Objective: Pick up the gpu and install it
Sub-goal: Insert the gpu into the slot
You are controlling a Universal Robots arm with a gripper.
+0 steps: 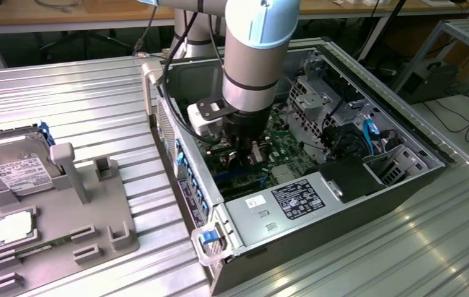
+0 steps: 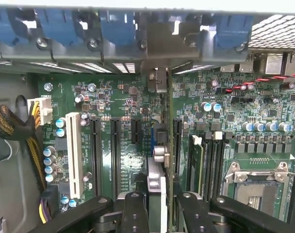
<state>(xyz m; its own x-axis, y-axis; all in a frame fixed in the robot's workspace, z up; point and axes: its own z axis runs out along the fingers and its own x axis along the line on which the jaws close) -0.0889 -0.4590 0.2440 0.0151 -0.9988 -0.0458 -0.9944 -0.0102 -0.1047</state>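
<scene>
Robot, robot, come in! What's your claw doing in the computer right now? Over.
Gripper shut on the gpu, edge-on. Card low over the motherboard slots, inside the case. Nothing seen blocking.

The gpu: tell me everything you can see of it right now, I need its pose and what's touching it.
The gpu stands on edge between the gripper fingers, seen edge-on in the wrist view: a thin green board edge beside a silver metal part with connector ports. It points down at the motherboard, lined up among the long black expansion slots, its bracket end toward the case's rear slot openings. Whether it is seated in a slot cannot be told. In the exterior view the arm hides it inside the open computer case.
</scene>
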